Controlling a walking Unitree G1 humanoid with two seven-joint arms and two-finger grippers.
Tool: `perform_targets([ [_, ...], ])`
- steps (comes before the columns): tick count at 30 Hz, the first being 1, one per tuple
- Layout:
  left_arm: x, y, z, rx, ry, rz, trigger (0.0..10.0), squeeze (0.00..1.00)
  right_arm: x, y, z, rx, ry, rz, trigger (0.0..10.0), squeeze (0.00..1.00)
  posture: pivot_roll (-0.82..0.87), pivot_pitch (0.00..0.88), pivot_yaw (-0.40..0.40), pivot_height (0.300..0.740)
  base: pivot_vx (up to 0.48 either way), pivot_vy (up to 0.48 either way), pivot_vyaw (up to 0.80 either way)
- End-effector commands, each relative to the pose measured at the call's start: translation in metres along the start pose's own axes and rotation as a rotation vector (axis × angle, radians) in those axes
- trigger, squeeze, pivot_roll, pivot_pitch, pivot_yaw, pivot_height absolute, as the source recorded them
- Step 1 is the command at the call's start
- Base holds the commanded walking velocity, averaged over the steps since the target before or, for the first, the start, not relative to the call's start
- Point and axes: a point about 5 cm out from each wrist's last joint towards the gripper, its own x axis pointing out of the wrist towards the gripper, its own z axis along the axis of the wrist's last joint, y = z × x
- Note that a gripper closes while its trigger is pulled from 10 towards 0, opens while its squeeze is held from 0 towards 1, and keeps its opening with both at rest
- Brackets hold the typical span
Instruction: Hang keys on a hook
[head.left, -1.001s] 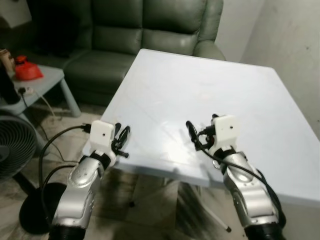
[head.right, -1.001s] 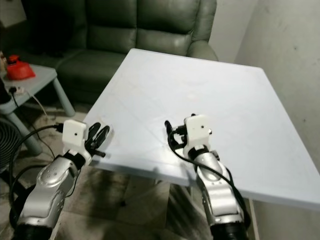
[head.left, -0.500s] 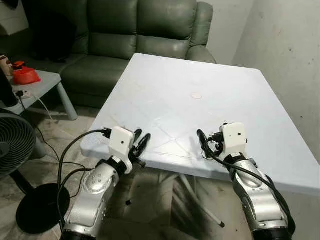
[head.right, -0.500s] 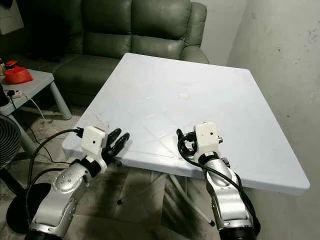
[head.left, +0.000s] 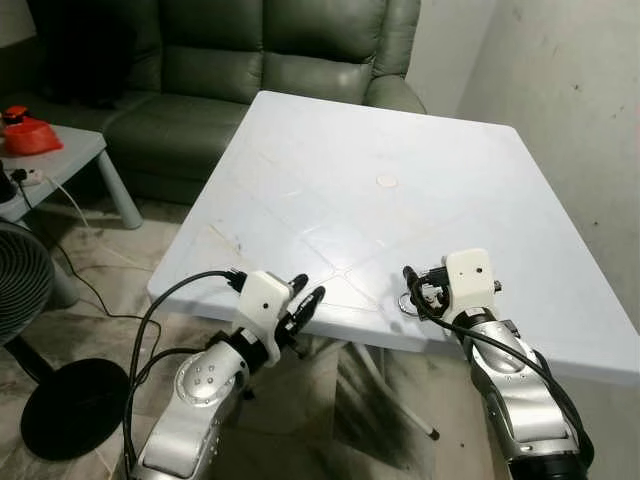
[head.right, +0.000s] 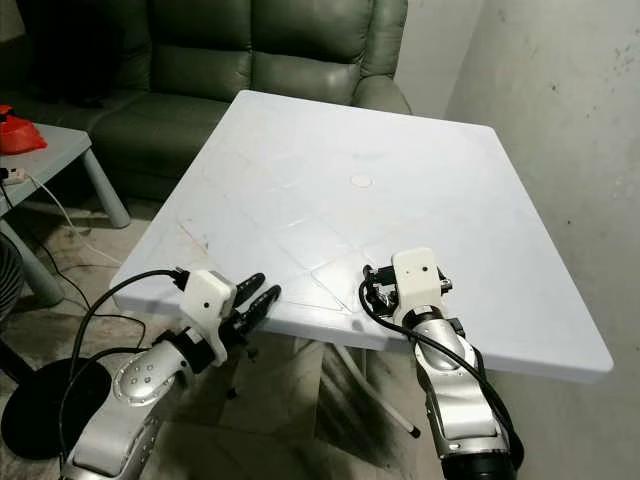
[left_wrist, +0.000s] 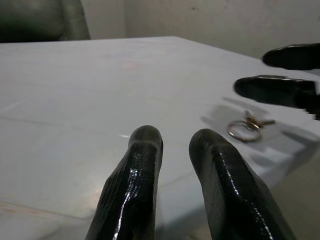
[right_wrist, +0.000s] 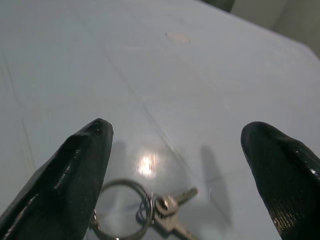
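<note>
While the left gripper (head.left: 305, 302) waits at the near left edge of the white table (head.left: 330, 140), its fingers (left_wrist: 137, 170) nearly together and grasping nothing, it seems only to be standing by. Further right, the keys (right_wrist: 150, 212) lie flat on the tabletop near the front edge. The right gripper (head.left: 415, 290) hovers just over them with fingers (right_wrist: 75, 165) spread wide and released, probably lined up for a pickup. The ring sits between the two fingers, closer to one; no hook can be made out.
</note>
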Motion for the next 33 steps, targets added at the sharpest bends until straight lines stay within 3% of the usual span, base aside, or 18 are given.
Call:
perform_targets([
  [1,-0.001,-0.006,0.004,0.013,-0.003,-0.032,10.0,0.00,-0.002,-0.003,-0.002,0.005,0.017,-0.022,10.0,0.00,-0.12,0.107,-0.073,0.740,0.000,0.000,0.00],
  [3,-0.005,-0.009,0.003,0.005,0.000,-0.046,10.0,0.00,-0.004,-0.002,-0.008,0.017,0.040,-0.024,10.0,0.00,-0.12,0.123,-0.071,0.740,0.000,0.000,0.00],
  [4,-0.006,-0.011,0.003,0.002,0.001,-0.051,10.0,0.00,-0.006,-0.002,-0.010,0.020,0.049,-0.025,9.2,0.00,-0.12,0.123,-0.071,0.740,0.000,0.000,0.00],
  [6,-0.007,-0.012,0.004,0.002,0.003,-0.055,10.0,0.00,-0.008,-0.002,-0.014,0.027,0.069,-0.029,8.6,0.00,-0.12,0.133,-0.070,0.740,0.000,0.000,0.00],
  [8,-0.008,-0.013,0.005,-0.002,0.002,-0.057,10.0,0.00,-0.010,-0.002,-0.017,0.030,0.078,-0.030,5.2,0.00,-0.12,0.142,-0.068,0.740,0.000,0.000,0.00],
  [11,-0.008,-0.013,0.005,-0.003,0.002,-0.057,10.0,0.00,-0.010,-0.001,-0.018,0.030,0.080,-0.029,4.4,0.00,-0.12,0.142,-0.068,0.740,0.000,0.000,0.00],
  [12,-0.008,-0.014,0.005,-0.005,0.001,-0.058,10.0,0.00,-0.011,0.000,-0.019,0.034,0.083,-0.028,0.0,0.00,-0.12,0.150,-0.067,0.740,0.000,0.000,0.00],
  [25,-0.010,-0.015,0.009,-0.011,0.001,-0.053,10.0,0.00,-0.006,0.023,-0.010,0.211,0.082,-0.025,0.0,0.00,-0.11,0.163,-0.063,0.740,0.000,0.000,0.00],
  [33,-0.011,-0.015,0.011,-0.012,0.002,-0.044,10.0,0.00,-0.002,0.024,-0.009,0.249,0.093,-0.066,0.0,0.00,-0.11,0.165,-0.062,0.740,0.000,0.000,0.00],
])
